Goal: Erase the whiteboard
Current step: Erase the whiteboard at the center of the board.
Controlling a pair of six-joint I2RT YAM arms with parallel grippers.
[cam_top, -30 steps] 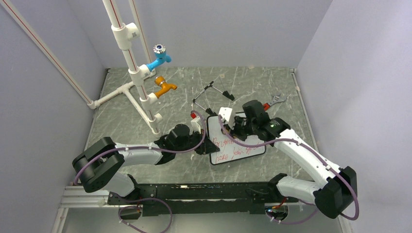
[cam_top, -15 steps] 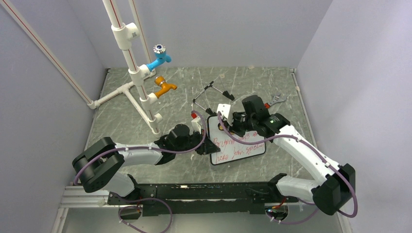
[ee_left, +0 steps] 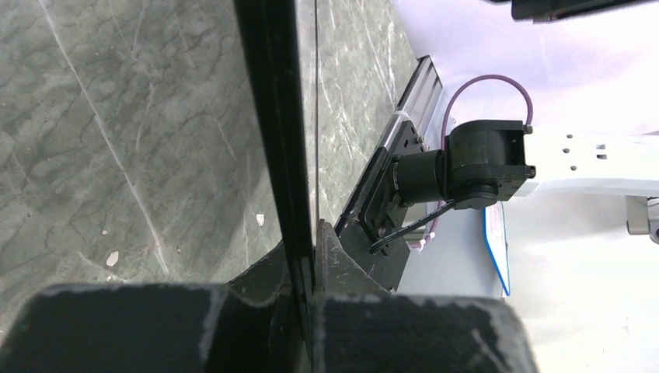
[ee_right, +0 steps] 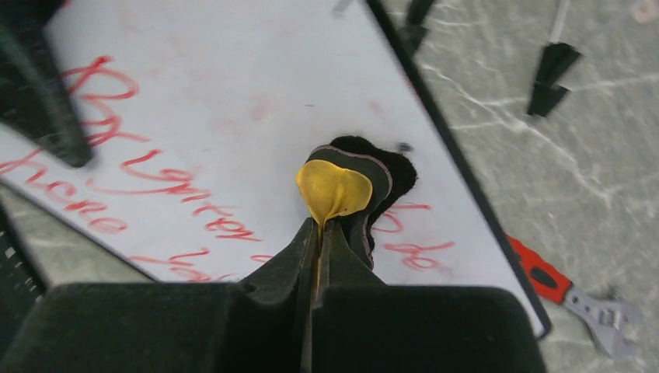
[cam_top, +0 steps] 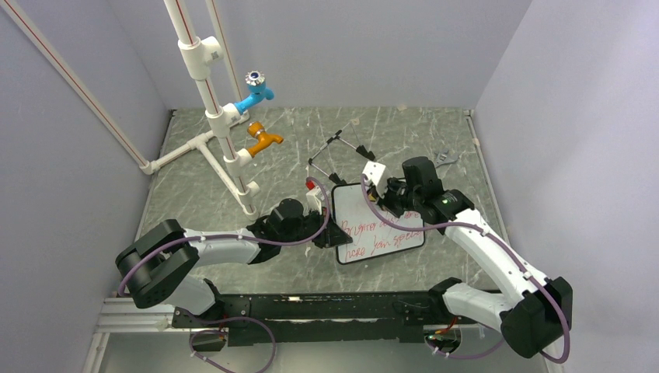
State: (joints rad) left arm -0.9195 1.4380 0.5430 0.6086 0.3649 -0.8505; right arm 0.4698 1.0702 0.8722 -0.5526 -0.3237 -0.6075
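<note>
The whiteboard [cam_top: 381,233] is held up off the table with red handwriting across its lower half. Its black-framed left edge [ee_left: 272,116] is clamped between the jaws of my shut left gripper [ee_left: 312,242], seen at the board's left side [cam_top: 326,233] from above. My right gripper [ee_right: 319,233] is shut on a yellow-and-black eraser [ee_right: 338,186]. The eraser's black face presses on the whiteboard [ee_right: 233,93] near its far right edge, just above a few red letters. From above, the right gripper [cam_top: 392,194] sits over the board's upper right part.
A white pipe stand [cam_top: 225,132] with a blue tap [cam_top: 255,93] and an orange tap [cam_top: 264,140] rises at the back left. A black wire easel [cam_top: 338,148] lies behind the board. A red-handled wrench [ee_right: 548,284] lies right of the board.
My right gripper has slid with the eraser from the board's upper middle toward its upper right, uncovering more of the red writing. The left arm and the board have stayed put.
</note>
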